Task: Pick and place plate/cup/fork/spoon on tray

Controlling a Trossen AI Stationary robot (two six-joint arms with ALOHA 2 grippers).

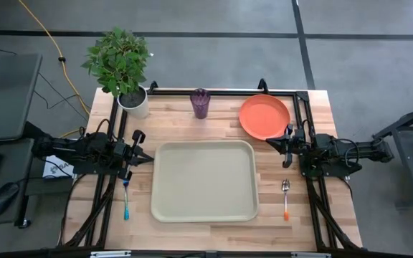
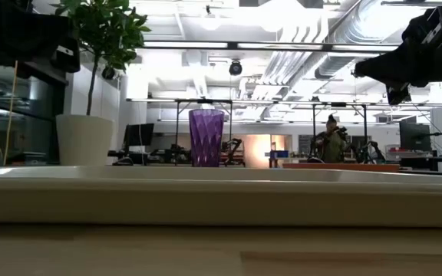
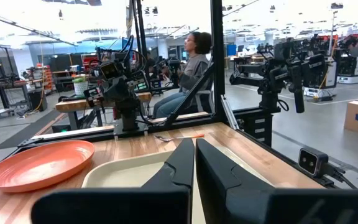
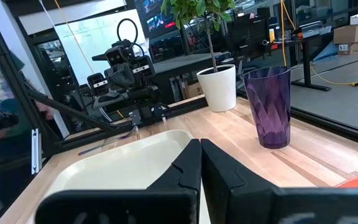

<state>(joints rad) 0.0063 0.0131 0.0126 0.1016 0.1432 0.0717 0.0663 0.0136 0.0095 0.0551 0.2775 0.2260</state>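
Note:
The beige tray [image 1: 205, 180] lies flat in the middle of the table. The orange plate [image 1: 264, 116] lies at the far right, the purple cup [image 1: 200, 102] stands upright at the far edge. The blue-handled fork [image 1: 126, 201] lies left of the tray, the orange-handled spoon [image 1: 286, 197] right of it. My left gripper [image 1: 146, 159] is shut and empty at the tray's left edge. My right gripper [image 1: 269, 142] is shut and empty between plate and tray.
A white pot with a green plant [image 1: 133, 100] stands at the table's far left corner. A black frame [image 1: 228, 92] runs along the far edge and sides. A person sits beyond the table in the left wrist view [image 3: 191, 68].

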